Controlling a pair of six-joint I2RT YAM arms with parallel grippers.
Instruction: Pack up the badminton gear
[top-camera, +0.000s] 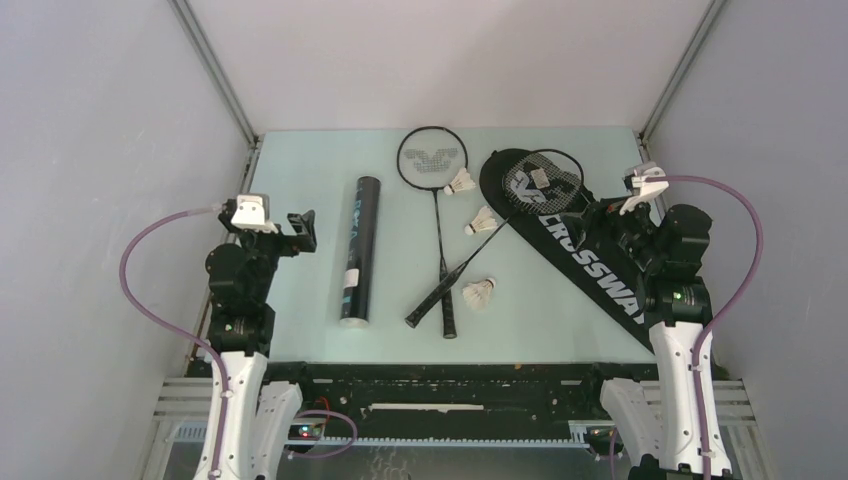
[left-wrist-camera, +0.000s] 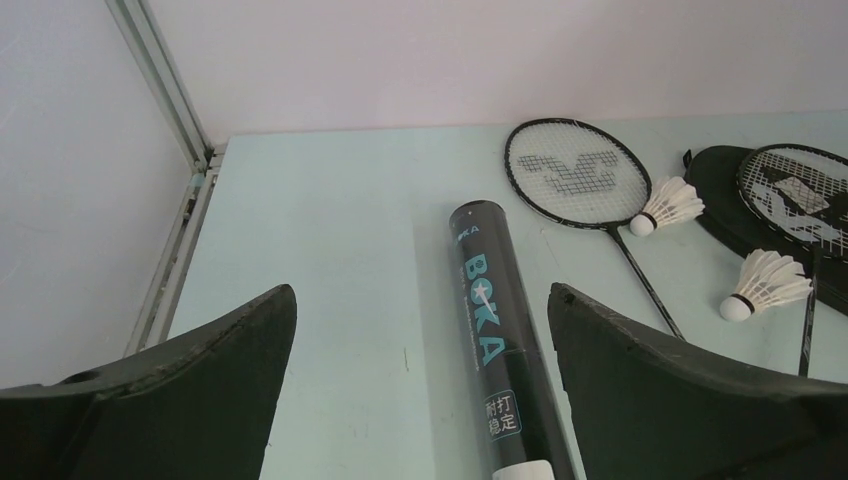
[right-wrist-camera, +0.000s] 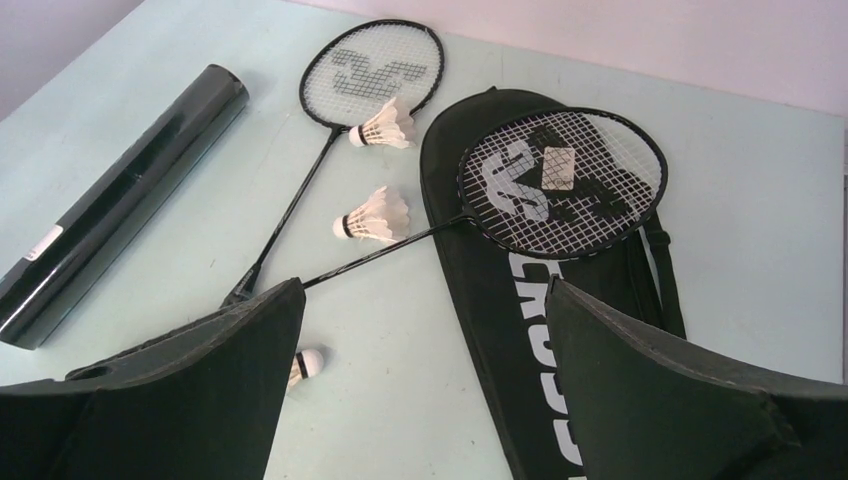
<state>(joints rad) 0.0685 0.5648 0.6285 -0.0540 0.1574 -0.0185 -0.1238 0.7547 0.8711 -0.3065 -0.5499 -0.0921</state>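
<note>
Top external view: a long black cylindrical tube (top-camera: 361, 250) is laid on the pale green table (top-camera: 300, 325), left of two crossed thin black rackets (top-camera: 441, 235) (top-camera: 543, 180). One racket head is rested on the large black racket-shaped "CROSSWAY" bag (top-camera: 590, 265). Three small white feather shuttlecocks (top-camera: 462, 183) (top-camera: 483, 221) (top-camera: 480, 292) are scattered beside the rackets. The left gripper (left-wrist-camera: 420, 292) and the right gripper (right-wrist-camera: 425, 290) are spread wide, with nothing held.

— Where was everything?
— The black tube (top-camera: 361, 250) lay flat on the left. The left racket (top-camera: 440, 225) and right racket (top-camera: 543, 182) crossed near their grips, the right one's head on the lettered black bag (top-camera: 590, 262). Three white shuttlecocks (top-camera: 462, 183) (top-camera: 484, 221) (top-camera: 480, 293) lay beside the shafts.
</note>
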